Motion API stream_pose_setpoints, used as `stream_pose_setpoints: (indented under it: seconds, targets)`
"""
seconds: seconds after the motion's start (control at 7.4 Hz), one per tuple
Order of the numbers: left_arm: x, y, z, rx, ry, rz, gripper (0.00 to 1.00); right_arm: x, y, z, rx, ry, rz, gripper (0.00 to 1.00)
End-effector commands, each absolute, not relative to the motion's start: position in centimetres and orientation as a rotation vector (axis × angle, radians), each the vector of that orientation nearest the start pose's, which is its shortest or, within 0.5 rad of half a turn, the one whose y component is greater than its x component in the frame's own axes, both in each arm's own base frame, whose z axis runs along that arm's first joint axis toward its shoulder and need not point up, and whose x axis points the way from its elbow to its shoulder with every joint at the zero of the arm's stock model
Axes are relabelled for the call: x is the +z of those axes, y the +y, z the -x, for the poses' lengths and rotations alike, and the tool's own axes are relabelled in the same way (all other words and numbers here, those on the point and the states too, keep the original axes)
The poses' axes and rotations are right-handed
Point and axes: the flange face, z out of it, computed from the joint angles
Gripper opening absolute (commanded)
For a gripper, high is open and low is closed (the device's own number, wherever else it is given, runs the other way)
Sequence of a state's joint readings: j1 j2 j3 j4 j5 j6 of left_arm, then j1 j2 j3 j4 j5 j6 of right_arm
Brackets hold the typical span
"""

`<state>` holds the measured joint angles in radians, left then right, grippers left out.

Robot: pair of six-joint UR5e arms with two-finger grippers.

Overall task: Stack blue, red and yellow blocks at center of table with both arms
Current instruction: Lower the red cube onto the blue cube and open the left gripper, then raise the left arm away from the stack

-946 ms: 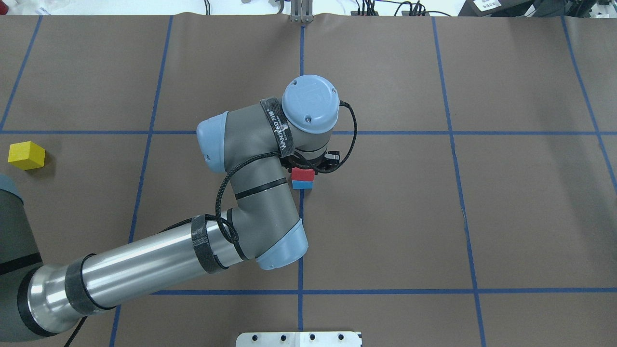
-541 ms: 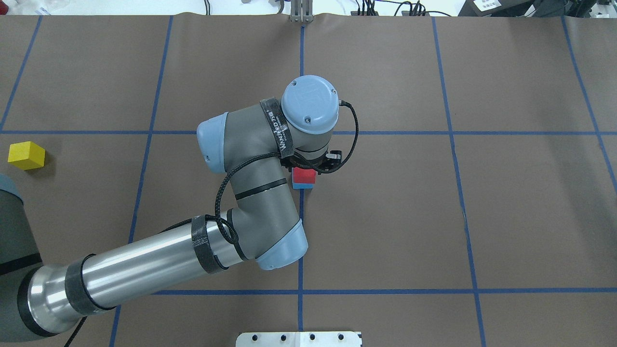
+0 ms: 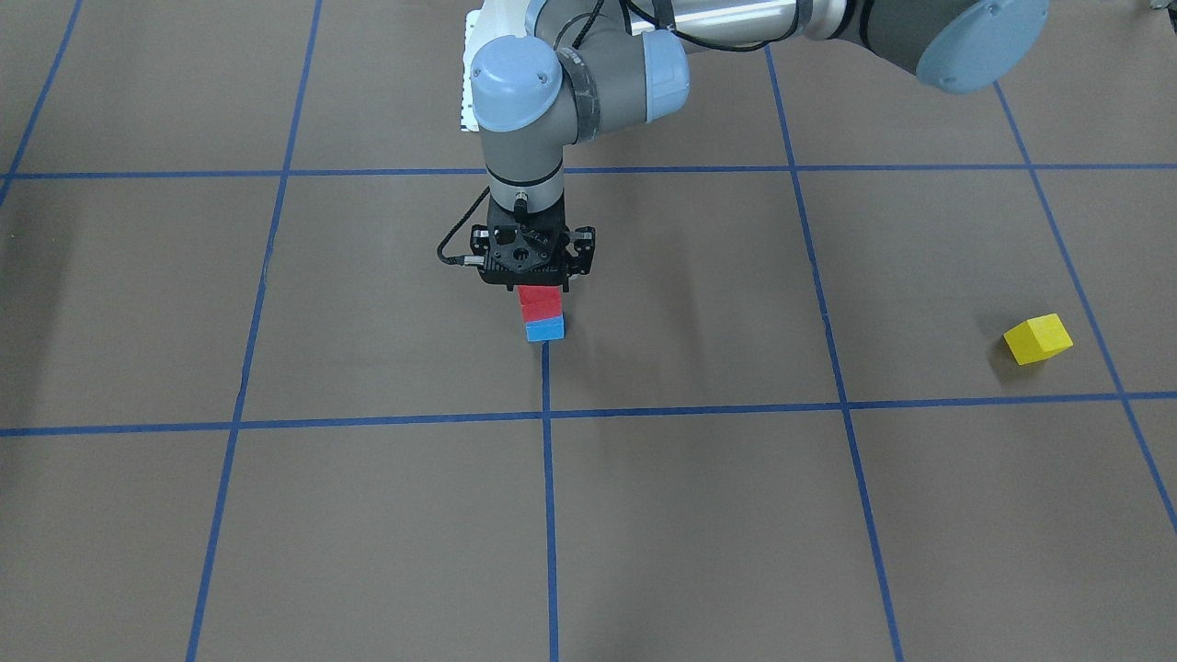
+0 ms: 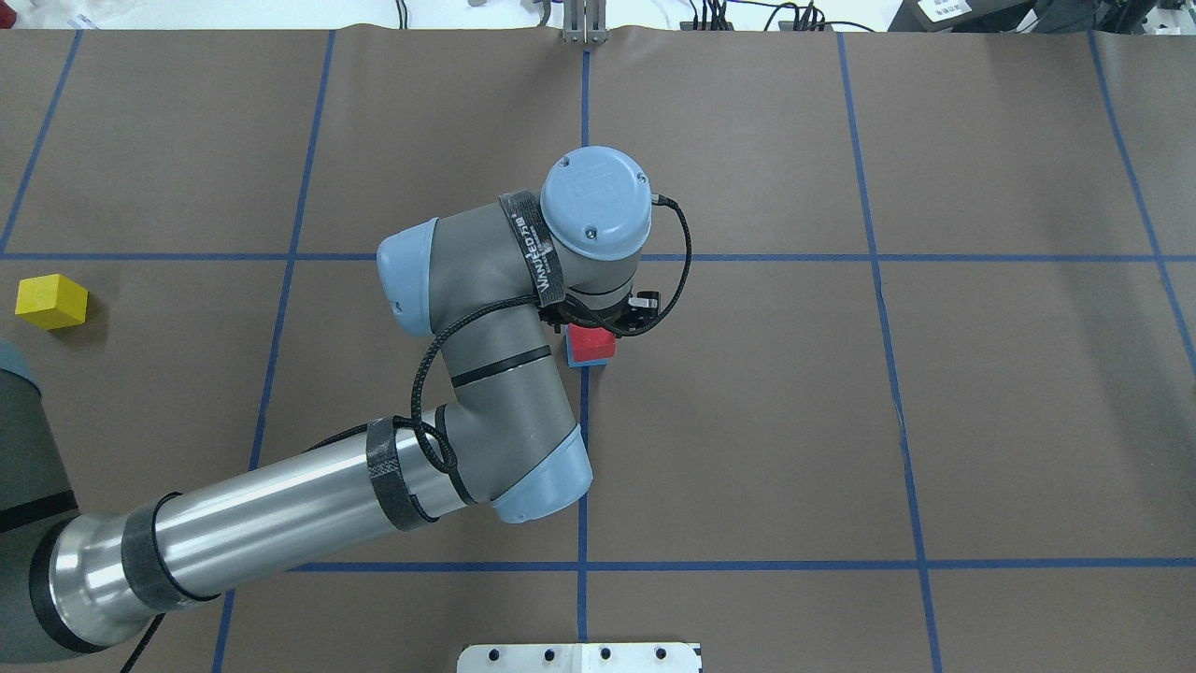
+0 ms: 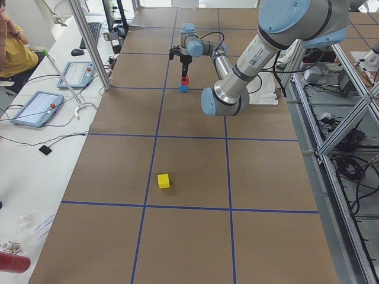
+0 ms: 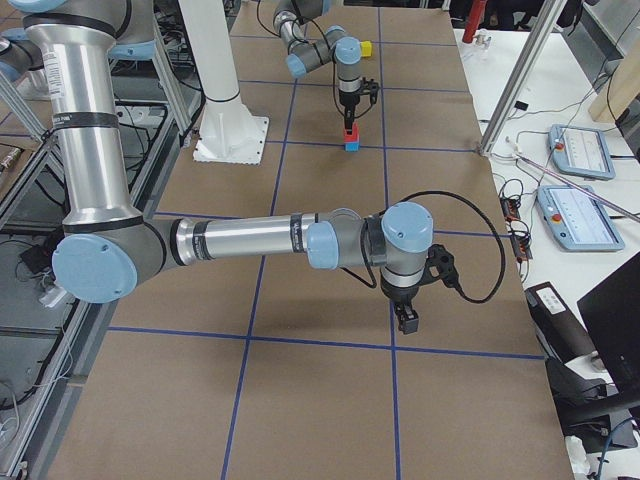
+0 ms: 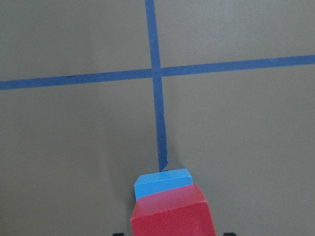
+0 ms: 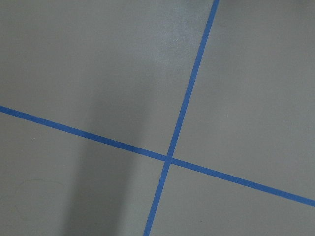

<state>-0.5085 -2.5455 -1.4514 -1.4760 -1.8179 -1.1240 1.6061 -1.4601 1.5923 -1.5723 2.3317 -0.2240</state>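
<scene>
A red block [image 3: 540, 303] sits between the fingers of my left gripper [image 3: 539, 290], right on or just above a blue block [image 3: 544, 329] on the table's centre line. In the overhead view the red block [image 4: 591, 344] hides nearly all of the blue one [image 4: 567, 360]. The left wrist view shows the red block [image 7: 172, 214] close up, with the blue block [image 7: 161, 182] under it. A yellow block [image 4: 51, 301] lies alone far out on my left side [image 3: 1037, 338]. My right gripper [image 6: 407, 318] hovers over bare table; I cannot tell whether it is open or shut.
The brown table cover carries blue tape grid lines [image 4: 584, 449]. The white robot base plate [image 4: 579, 657] is at the near edge. Tablets and cables [image 5: 35, 106] lie on a side bench with a seated person. A metal pole [image 6: 520, 70] stands beside the table.
The left wrist has shifted slightly. The red block now covers almost all of the blue block in the overhead view, where earlier a blue band showed below it.
</scene>
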Motion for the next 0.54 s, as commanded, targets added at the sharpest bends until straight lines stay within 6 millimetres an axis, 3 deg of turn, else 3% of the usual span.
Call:
stream_pose_setpoints:
  seconds: [0.0,0.14,0.27,0.41]
  targets:
    - [8.7,-46.2,-55.4,0.076,0.813,-0.173,0.99,59.0,-54.3,-8.4,-0.23,-0.739,-0.225,1.0]
    - [9.7,-46.6,-50.4,0.105,0.823,-0.172,0.99,59.0,-54.3,-8.4,-0.23,-0.739,-0.225,1.0]
    - [13.2,-46.5,-44.7,0.193,0.831,-0.208,1.0,59.0,-54.3,-8.4,-0.23,-0.739,-0.225,1.0]
    - [18.1,-47.1,-39.1,0.285,0.814,-0.235,1.0,59.0,-54.3,-8.4,-0.23,-0.739,-0.225,1.0]
